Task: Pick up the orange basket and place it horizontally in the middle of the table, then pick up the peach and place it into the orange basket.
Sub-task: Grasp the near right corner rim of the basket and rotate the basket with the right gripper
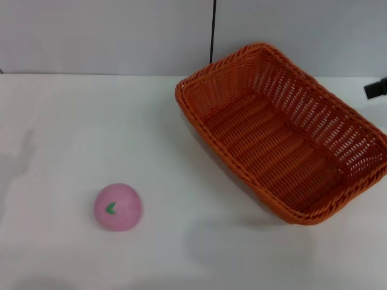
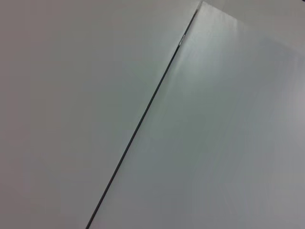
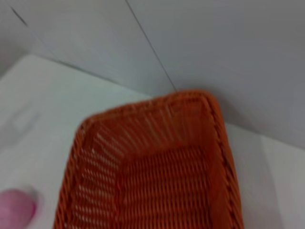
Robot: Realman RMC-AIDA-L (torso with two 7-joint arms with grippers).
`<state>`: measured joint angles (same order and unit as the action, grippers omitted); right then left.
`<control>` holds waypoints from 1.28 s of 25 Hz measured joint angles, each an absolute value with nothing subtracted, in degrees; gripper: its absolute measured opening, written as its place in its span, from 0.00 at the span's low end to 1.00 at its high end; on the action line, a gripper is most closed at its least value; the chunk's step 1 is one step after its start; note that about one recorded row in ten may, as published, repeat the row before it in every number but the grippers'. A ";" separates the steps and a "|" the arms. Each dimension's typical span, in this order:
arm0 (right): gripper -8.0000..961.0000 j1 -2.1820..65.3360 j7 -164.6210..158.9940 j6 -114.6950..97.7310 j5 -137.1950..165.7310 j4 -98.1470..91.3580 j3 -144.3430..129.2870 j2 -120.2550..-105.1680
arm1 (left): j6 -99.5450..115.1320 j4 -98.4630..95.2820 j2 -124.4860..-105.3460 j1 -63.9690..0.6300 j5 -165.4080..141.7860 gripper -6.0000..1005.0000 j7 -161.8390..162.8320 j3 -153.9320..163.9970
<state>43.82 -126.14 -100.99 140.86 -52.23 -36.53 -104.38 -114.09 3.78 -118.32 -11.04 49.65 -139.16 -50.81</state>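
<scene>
- Basket (image 1: 284, 136) on the table (image 1: 54, 133), right and far, long axis slanting from far-left to near-right, not yet horizontal.
- Right gripper (image 1: 376, 88) at right edge just beside basket, nearer arm; fingers impossible to tell.
- Left gripper out of sight.
- Peach (image 1: 118, 207) near left, well apart.

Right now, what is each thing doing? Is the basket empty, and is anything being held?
Basket: empty, right way up, set at a slant on the right of the table, nothing holding it.
Peach: sitting on the table to the left of the basket, outside it, nothing holding it.
Table: white, holds the basket and the peach.
Right gripper: only a dark bit shows at the right edge, beside the basket.
Left gripper: not in view.
</scene>
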 joint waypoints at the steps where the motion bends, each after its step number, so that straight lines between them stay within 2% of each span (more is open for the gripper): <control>1: 0.69 44.00 -126.57 -100.56 141.53 -52.17 -37.44 -104.54 | -114.10 3.78 -118.31 -10.99 49.68 0.80 -139.15 -50.82; 12: 0.66 44.35 -128.17 -97.55 145.10 -52.11 -41.08 -106.74 | -114.17 3.78 -118.20 -10.72 49.97 0.80 -139.13 -50.89; 19: 0.64 44.29 -128.20 -96.47 146.27 -51.20 -42.31 -107.52 | -114.17 3.68 -118.21 -10.72 49.83 0.80 -139.13 -50.89; 32: 0.60 44.75 -128.28 -91.35 147.90 -48.07 -47.88 -110.20 | -114.27 3.76 -118.22 -9.58 49.73 0.80 -138.98 -50.89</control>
